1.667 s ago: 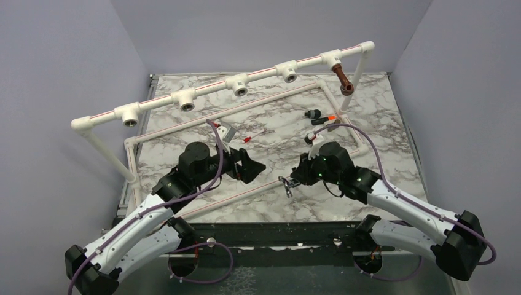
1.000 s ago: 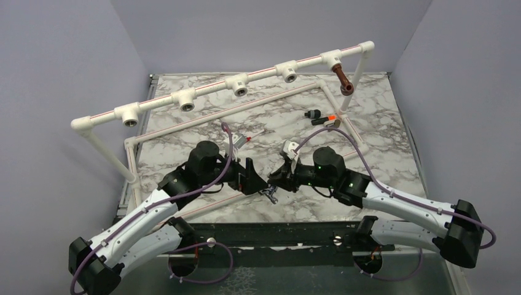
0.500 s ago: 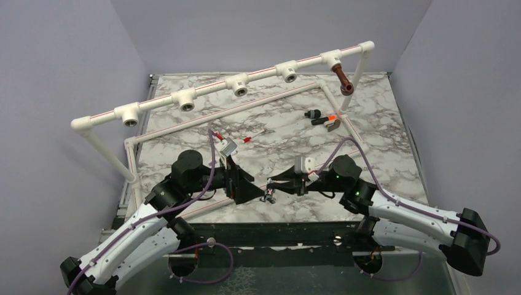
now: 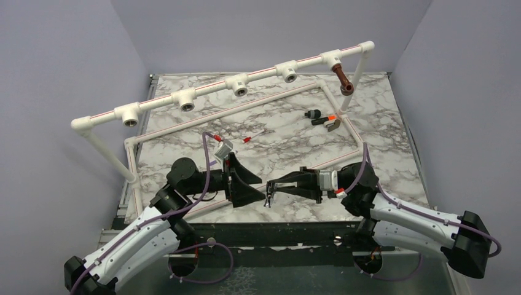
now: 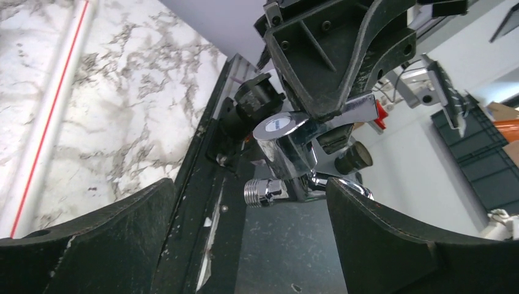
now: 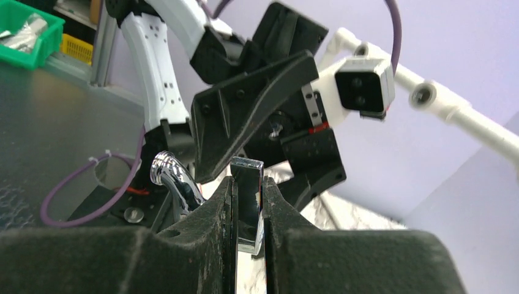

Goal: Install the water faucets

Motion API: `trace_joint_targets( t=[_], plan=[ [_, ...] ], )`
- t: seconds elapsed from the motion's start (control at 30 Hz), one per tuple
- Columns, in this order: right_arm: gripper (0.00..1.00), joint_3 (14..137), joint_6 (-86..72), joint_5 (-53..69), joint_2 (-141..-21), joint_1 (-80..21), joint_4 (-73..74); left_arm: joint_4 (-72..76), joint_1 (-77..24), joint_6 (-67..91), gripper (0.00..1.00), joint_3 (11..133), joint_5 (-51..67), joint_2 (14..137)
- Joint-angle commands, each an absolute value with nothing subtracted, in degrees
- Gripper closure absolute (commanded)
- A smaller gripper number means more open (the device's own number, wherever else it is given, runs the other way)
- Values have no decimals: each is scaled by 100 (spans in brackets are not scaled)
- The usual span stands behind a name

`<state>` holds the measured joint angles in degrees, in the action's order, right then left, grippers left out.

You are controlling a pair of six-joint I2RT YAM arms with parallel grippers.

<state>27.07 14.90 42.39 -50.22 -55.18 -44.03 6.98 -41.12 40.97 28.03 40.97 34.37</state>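
Clamped shut, the right gripper (image 4: 274, 186) holds the chrome faucet (image 4: 268, 199) at the 6 o'clock edge of the desk (image 4: 289, 132) in the overhead view. The left gripper (image 4: 257, 187) is spread wide and faces it nose to nose. The reddish-brown faucet (image 4: 343, 81) already hangs from the end tee socket (image 4: 333, 59) of the white pipe frame (image 4: 184, 98) at 1 o'clock, and the other sockets are bare. From the left wrist, the chrome faucet floats between that gripper's two open fingers, its threaded end pointing to 9 o'clock and its spout curling toward 4 o'clock, with neither finger touching it. From the right wrist, the fingers squeeze only the flat lever handle, and the spout pokes out at 9 o'clock. It looks like a handover. I'd want the left gripper to close on the stout body and leave the threads clear for a socket. The right should let go only once that hold is firm, since polished chrome could slip or swivel. 1.7 seconds earlier the two grippers were slightly farther apart, with the faucet further toward 3 o'clock. Both have since closed in to meet, and the right arm lies flatter.
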Motion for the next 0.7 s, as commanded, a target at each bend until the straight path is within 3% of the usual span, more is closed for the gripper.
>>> trace_joint_targets(
  t=[0.0, 0.67],
  plan=[
    [99, 2924, 1174, 4717, -5288, -5554, -6062, 1989, -4131, 4581, 8, 2758, 4604, 3521],
    [99, 3983, -1309, 4864, -7428, -5554, -10049, 4074, -4144, 5034, 8, 2918, 5583, 3338]
  ],
)
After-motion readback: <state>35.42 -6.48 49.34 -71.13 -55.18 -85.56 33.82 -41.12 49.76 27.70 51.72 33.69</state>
